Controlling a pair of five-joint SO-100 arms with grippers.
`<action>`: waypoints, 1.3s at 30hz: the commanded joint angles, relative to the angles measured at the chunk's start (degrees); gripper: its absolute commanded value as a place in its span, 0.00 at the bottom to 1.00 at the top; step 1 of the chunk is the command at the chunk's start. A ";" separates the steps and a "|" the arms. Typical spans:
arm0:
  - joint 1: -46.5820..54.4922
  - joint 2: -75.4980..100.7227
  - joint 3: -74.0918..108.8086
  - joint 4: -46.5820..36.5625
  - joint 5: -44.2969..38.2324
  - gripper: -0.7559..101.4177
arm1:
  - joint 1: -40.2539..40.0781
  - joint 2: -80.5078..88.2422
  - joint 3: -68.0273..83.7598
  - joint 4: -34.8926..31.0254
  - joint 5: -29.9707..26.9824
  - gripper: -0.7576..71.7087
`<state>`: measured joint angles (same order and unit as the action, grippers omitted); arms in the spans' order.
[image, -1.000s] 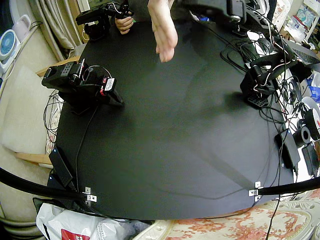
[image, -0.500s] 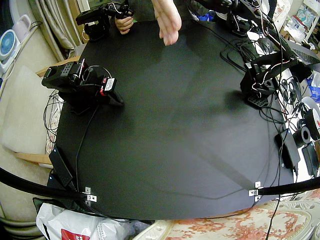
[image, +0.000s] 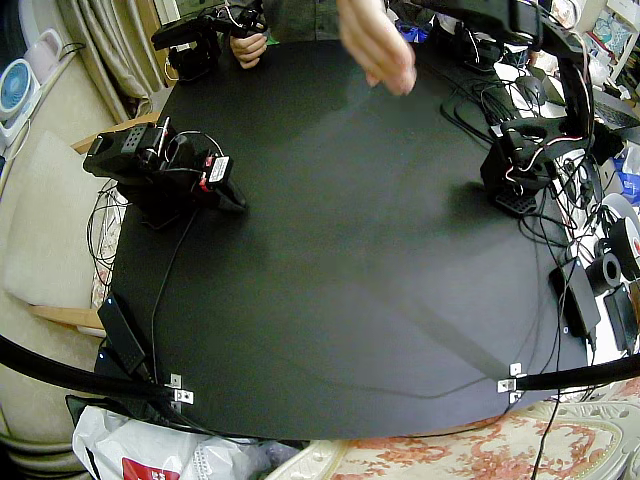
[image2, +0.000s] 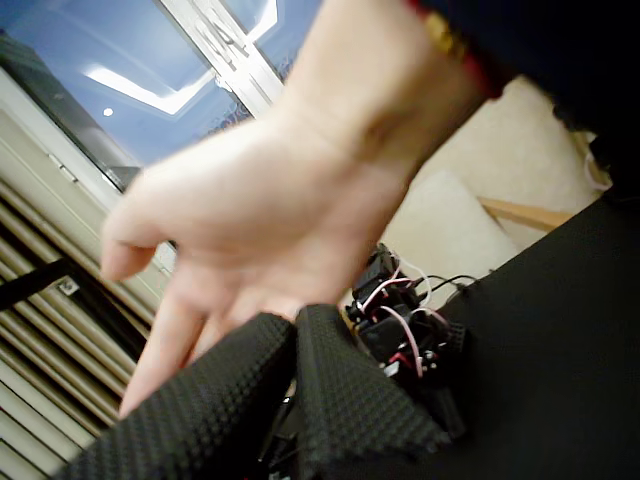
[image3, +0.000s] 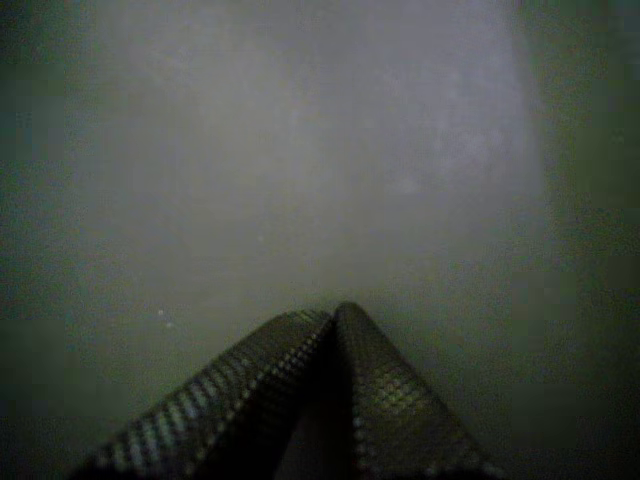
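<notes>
We are hovering the right claw, pressed together and empty, beside a person's hand; the left claw is lying closed, low over the table.

No legible text, brand or number anywhere. Small white label by the left gripper too tiny to read; red print on the plastic bag blurred.
</notes>
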<state>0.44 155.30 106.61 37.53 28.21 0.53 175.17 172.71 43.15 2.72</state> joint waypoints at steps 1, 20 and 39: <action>0.35 2.64 -1.32 6.06 -3.43 0.01 | -0.18 0.62 -0.44 0.26 0.53 0.01; 8.09 30.32 37.18 31.46 -24.61 0.01 | 0.26 0.62 -0.44 0.26 1.14 0.01; 2.02 30.41 70.40 25.49 -23.55 0.01 | 0.26 0.62 -0.44 0.26 1.14 0.01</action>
<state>2.02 184.66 177.89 64.34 4.13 0.53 175.17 172.71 43.15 2.72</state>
